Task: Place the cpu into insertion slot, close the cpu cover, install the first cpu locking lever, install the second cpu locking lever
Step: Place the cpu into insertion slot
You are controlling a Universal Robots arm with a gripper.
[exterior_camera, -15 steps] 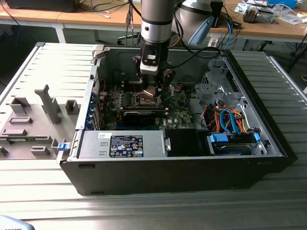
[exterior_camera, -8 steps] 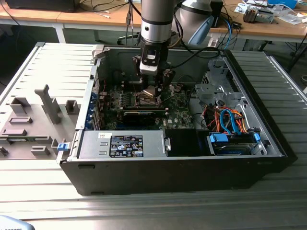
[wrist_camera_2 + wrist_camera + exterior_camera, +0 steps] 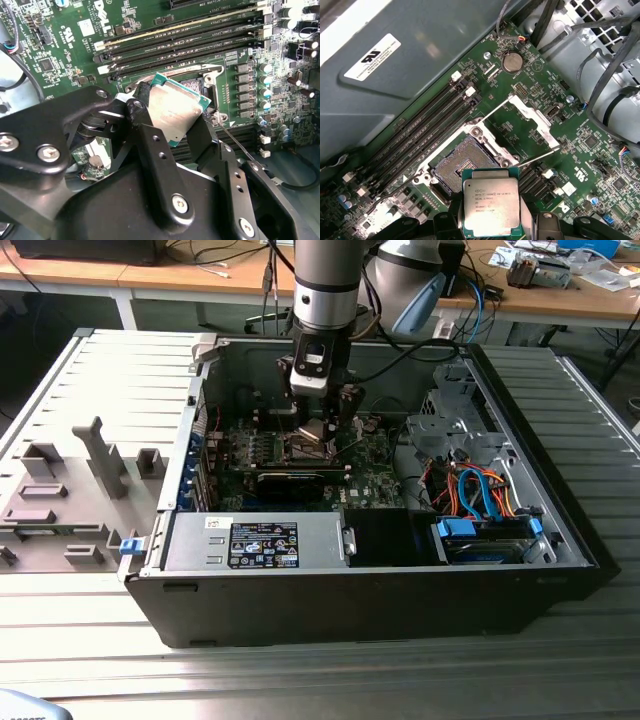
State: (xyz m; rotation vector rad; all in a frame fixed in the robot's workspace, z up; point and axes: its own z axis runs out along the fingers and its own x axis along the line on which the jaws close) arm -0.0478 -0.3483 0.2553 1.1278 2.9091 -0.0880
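My gripper (image 3: 172,117) is shut on the cpu (image 3: 175,106), a flat square chip with a silver-grey top and green edge, one black finger on each of two opposite sides. In the first wrist view the cpu (image 3: 491,207) hangs above the board, just off one edge of the insertion slot (image 3: 462,167), whose dark pin field lies bare inside a silver rim. The cpu cover (image 3: 535,120) stands swung open beside the slot. A thin locking lever (image 3: 537,156) sticks up free. In the exterior view the gripper (image 3: 314,428) hovers inside the open computer case over the insertion slot (image 3: 300,452).
Long memory slots (image 3: 420,140) run beside the socket. The case wall (image 3: 200,440), a labelled power supply (image 3: 262,543), a drive cage (image 3: 450,420) and orange and blue cables (image 3: 480,490) ring the board. A grey fixture (image 3: 70,490) lies at the exterior view's left.
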